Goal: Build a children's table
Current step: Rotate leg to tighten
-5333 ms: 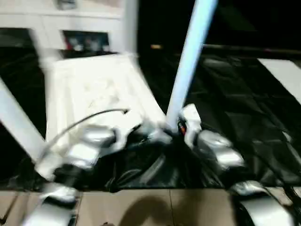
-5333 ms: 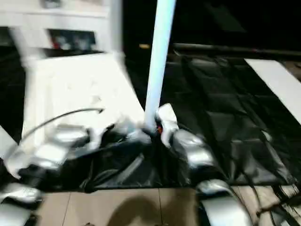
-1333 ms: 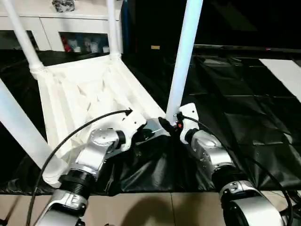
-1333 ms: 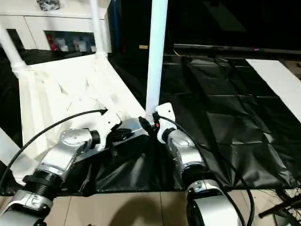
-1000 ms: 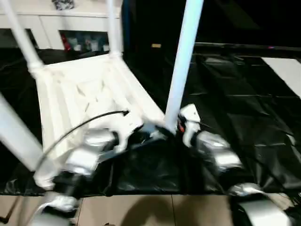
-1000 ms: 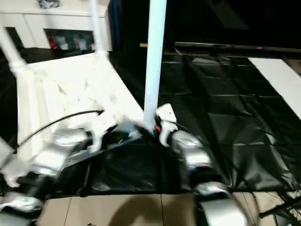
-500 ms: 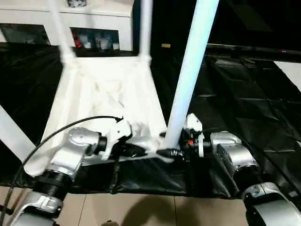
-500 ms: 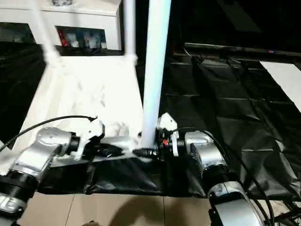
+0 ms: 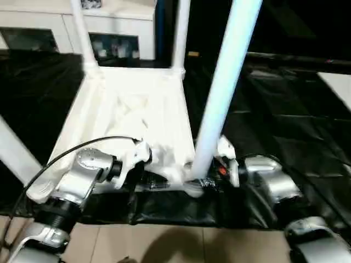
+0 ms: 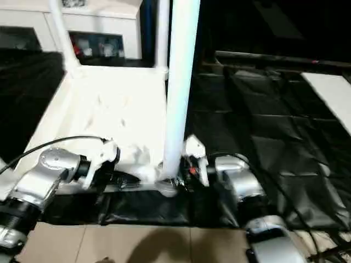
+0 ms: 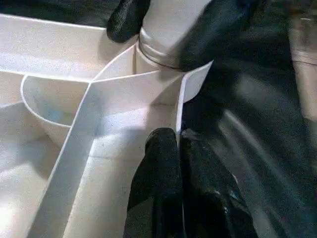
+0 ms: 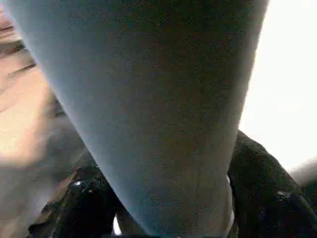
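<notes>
On the black-covered work table [image 9: 285,109] (white cabinets [image 9: 109,22] behind), right gripper [image 10: 174,183] jaws clasp the leg [image 9: 222,93]; left gripper [image 11: 177,148] jaws closed.

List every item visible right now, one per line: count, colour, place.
Table top: one, white, upside down on the black cover.
Legs: four, white, standing in its corner sockets; nearest leg at the near right corner.
Work table cover: one, black, under everything.
Cabinet: one, white, behind.
Floor: beige tiles, nearest edge.
Left pincer: black, shut on a rib of the table top.
Right pincer: black, fingers either side of the nearest leg's base.
</notes>
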### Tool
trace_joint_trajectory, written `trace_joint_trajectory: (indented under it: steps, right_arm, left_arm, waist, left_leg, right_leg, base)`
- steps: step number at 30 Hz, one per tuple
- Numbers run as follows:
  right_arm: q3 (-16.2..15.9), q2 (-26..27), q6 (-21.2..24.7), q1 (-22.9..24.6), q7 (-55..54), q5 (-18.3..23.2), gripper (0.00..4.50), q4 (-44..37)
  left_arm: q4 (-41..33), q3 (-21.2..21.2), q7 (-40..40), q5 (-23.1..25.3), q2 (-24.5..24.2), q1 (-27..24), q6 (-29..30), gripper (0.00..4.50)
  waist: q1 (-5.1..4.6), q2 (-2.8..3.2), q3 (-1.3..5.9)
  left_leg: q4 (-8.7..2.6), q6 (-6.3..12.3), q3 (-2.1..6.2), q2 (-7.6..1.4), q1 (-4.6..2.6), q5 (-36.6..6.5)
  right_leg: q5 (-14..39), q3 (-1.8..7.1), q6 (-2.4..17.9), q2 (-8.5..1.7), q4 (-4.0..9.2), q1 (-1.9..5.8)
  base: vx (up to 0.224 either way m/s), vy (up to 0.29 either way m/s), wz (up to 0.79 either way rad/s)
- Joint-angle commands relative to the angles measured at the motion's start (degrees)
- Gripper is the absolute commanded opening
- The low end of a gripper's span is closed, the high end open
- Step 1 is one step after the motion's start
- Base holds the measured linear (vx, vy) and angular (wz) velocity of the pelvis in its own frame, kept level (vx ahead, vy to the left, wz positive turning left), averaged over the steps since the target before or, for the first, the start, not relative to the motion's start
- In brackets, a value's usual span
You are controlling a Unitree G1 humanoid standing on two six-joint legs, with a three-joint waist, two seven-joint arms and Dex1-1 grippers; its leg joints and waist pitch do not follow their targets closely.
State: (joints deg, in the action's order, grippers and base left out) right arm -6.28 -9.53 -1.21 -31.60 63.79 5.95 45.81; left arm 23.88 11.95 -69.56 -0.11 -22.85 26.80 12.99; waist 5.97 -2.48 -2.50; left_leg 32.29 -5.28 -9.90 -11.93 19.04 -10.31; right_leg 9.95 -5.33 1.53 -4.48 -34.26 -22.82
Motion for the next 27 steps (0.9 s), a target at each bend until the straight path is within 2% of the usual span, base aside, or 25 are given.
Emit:
trace_joint_trajectory:
  steps: [1, 3, 4, 5, 7, 9, 10, 11, 13, 14, 15, 16, 17, 21, 22, 23, 24, 25, 27]
  right_arm:
    - [-2.4, 5.7, -0.6, -0.7, -8.7, -2.2, 2.57, 2.9]
    - [-1.7, 6.6, -1.0, -1.0, -11.7, -2.4, 2.57, 3.8]
    - [-0.6, 8.8, -0.6, -1.7, -17.4, -2.4, 2.57, 5.6]
    - [-0.4, 9.4, -0.5, -1.9, -19.1, -2.6, 2.57, 5.9]
    - [0.3, 11.0, 0.2, -2.2, -22.7, -2.5, 2.57, 6.6]
    - [1.0, 13.0, 0.5, -2.6, -28.0, -3.2, 2.57, 7.5]
    - [1.3, 14.9, -0.2, -2.8, -31.1, -3.8, 2.57, 8.0]
    - [1.3, 15.5, -0.9, -2.9, -31.4, -3.8, 2.57, 8.2]
    - [1.3, 15.8, -1.3, -2.9, -31.4, -3.8, 3.13, 8.2]
    - [1.5, 15.8, -2.0, -3.0, -31.3, -3.6, 3.27, 8.2]
    - [1.7, 15.6, -1.8, -3.1, -30.5, -3.1, 3.27, 8.1]
    - [1.6, 15.2, -1.7, -3.2, -29.5, -2.9, 3.27, 7.9]
    - [1.1, 14.4, -1.8, -3.2, -28.1, -3.1, 3.61, 7.4]
    - [-0.1, 11.1, -2.1, -2.6, -22.6, -3.1, 3.76, 5.3]
    - [-0.8, 9.4, -2.8, -2.1, -18.1, -2.7, 3.76, 4.2]
    - [-0.8, 9.4, -2.8, -2.1, -18.1, -2.7, 3.76, 4.2]
    - [-1.1, 8.4, -3.2, -1.8, -15.6, -2.4, 3.76, 3.7]
    - [-1.2, 7.5, -3.6, -1.6, -12.9, -2.2, 3.76, 3.1]
    - [-1.5, 6.7, -3.9, -1.2, -10.1, -1.9, 3.76, 2.5]
  left_arm:
    - [-1.0, -0.4, 8.6, -0.5, 5.7, 2.7, 1.0, 0.00]
    - [-0.8, -0.7, 10.6, -0.1, 6.6, 2.9, 1.3, 0.00]
    - [-0.8, -1.2, 14.8, 0.9, 8.3, 3.1, 1.8, 0.00]
    - [-0.8, -1.3, 16.0, 1.2, 8.8, 3.1, 2.0, 0.00]
    - [-1.4, -1.5, 18.5, 1.7, 9.9, 2.9, 2.8, 0.00]
    - [-2.4, -1.4, 21.6, 2.6, 11.3, 2.4, 3.7, 0.00]
    - [-4.3, -0.5, 23.1, 3.5, 12.8, 1.1, 4.5, 0.00]
    - [-5.2, 0.0, 23.2, 3.5, 13.3, 0.5, 4.9, 0.00]
    - [-5.6, 0.3, 23.1, 3.5, 13.6, 0.2, 5.1, 0.00]
    - [-5.8, 0.7, 23.0, 3.6, 13.8, 0.0, 5.3, 0.00]
    - [-5.9, 1.0, 22.3, 3.5, 13.6, 0.0, 5.0, 0.00]
    - [-5.8, 1.2, 21.4, 3.3, 13.2, 0.0, 4.7, 0.00]
    - [-5.5, 1.4, 20.2, 3.0, 12.6, 0.0, 4.1, 0.00]
    - [-4.5, 1.7, 16.6, 1.9, 11.0, 0.5, 2.5, 0.00]
    - [-4.6, 2.0, 14.2, 1.6, 9.9, 0.7, 2.1, 0.00]
    - [-4.6, 2.0, 14.2, 1.6, 9.9, 0.7, 2.1, 0.00]
    - [-4.8, 2.1, 12.7, 1.4, 9.3, 0.7, 2.0, 0.00]
    - [-5.1, 2.2, 10.9, 0.9, 8.6, 0.8, 2.1, 0.00]
    - [-5.2, 2.4, 9.5, 0.8, 7.9, 0.8, 2.1, 0.00]
  waist:
    - [-0.35, 0.16, 2.48]
    - [-0.70, 0.10, 2.54]
    - [-1.02, -0.07, 2.54]
    - [-1.08, 0.08, 2.53]
    - [-1.17, -0.02, 2.56]
    - [-1.14, 0.00, 2.58]
    - [-1.22, 0.09, 2.68]
    - [-1.24, 0.02, 2.71]
    - [-1.12, 0.07, 2.87]
    - [-1.10, -0.28, 2.91]
    - [-0.96, -0.11, 2.99]
    - [-0.86, -0.17, 3.19]
    - [-0.87, 0.13, 3.18]
    - [-0.97, 0.04, 3.14]
    - [-0.91, 0.01, 3.09]
    - [-0.85, 0.04, 3.04]
    - [-0.84, 0.44, 3.05]
    - [-0.83, 0.53, 3.04]
    - [-0.81, 0.32, 3.09]
  left_leg:
    - [-4.15, -0.50, 0.87, -1.34, 0.12, -18.5]
    - [-4.22, -0.42, 0.97, -1.37, 0.31, -18.3]
    - [-4.17, -0.14, 0.93, -1.38, 0.38, -18.3]
    - [-4.22, -0.23, 0.95, -1.40, 0.23, -18.3]
    - [-4.14, 0.10, 0.82, -1.35, 0.23, -18.3]
    - [-4.13, 0.28, 0.70, -1.38, 0.07, -18.1]
    - [-4.19, 0.04, 0.65, -1.54, 0.21, -17.3]
    - [-4.22, 0.03, 0.67, -1.57, 0.38, -16.9]
    - [-4.03, 0.51, 0.44, -1.49, 0.34, -15.6]
    - [-3.91, 1.15, 0.25, -1.41, 0.40, -14.6]
    - [-3.81, 1.47, 0.16, -1.35, 0.45, -13.3]
    - [-3.79, 1.86, 0.18, -1.33, 0.72, -11.5]
    - [-3.75, 2.18, 0.12, -1.30, 0.68, -10.3]
    - [-3.64, 2.82, 0.04, -1.30, 0.75, -10.5]
    - [-3.64, 3.04, 0.04, -1.30, 0.70, -10.8]
    - [-3.68, 3.08, 0.07, -1.35, 0.68, -11.0]
    - [-3.73, 2.84, 0.10, -1.47, 0.54, -11.1]
    - [-3.69, 2.78, 0.10, -1.44, 0.49, -11.6]
    - [-3.62, 2.99, 0.05, -1.42, 0.53, -11.8]
  right_leg:
    - [32.8, 2.61, 4.8, -4.69, 5.96, 2.38]
    - [32.4, 2.55, 4.5, -4.61, 5.98, 2.39]
    - [31.4, 2.68, 4.6, -4.51, 5.88, 2.22]
    - [31.1, 2.66, 4.9, -4.50, 5.91, 2.09]
    - [30.1, 2.74, 5.1, -4.43, 5.93, 2.03]
    - [28.3, 2.88, 5.8, -4.32, 5.78, 1.82]
    - [25.3, 3.05, 6.7, -4.27, 5.33, 1.91]
    - [24.4, 3.05, 7.0, -4.33, 5.24, 2.08]
    - [20.9, 3.15, 7.9, -4.20, 4.87, 2.11]
    - [19.2, 3.19, 8.4, -4.07, 4.66, 2.19]
    - [17.5, 3.23, 8.9, -4.03, 4.46, 2.28]
    - [14.9, 3.24, 9.3, -4.00, 4.06, 2.68]
    - [12.8, 3.26, 9.8, -3.92, 3.87, 2.66]
    - [11.8, 3.20, 10.4, -3.84, 3.85, 2.87]
    - [12.7, 3.20, 10.3, -3.91, 3.97, 2.90]
    - [13.2, 3.19, 10.2, -3.96, 4.03, 2.91]
    - [13.2, 3.26, 10.4, -3.97, 3.96, 2.79]
    - [13.3, 3.20, 10.7, -3.92, 4.04, 2.82]
    - [13.2, 3.19, 10.9, -3.91, 4.02, 2.90]
  base:
    - [0.000, 0.000, 0.00]
    - [0.000, 0.000, 0.00]
    - [0.000, 0.000, 0.00]
    - [0.000, 0.000, 0.00]
    - [0.000, 0.000, 0.00]
    - [0.000, 0.000, 0.00]
    - [0.000, 0.000, 0.00]
    - [0.000, 0.000, 0.00]
    - [0.000, 0.000, 0.00]
    - [0.000, 0.000, 0.00]
    - [0.000, 0.000, 0.00]
    - [0.000, 0.000, 0.00]
    - [0.000, 0.000, 0.00]
    - [0.000, 0.000, 0.00]
    - [0.000, 0.000, 0.00]
    - [0.000, 0.000, 0.00]
    - [0.000, 0.000, 0.00]
    - [0.000, 0.000, 0.00]
    - [0.000, 0.000, 0.00]
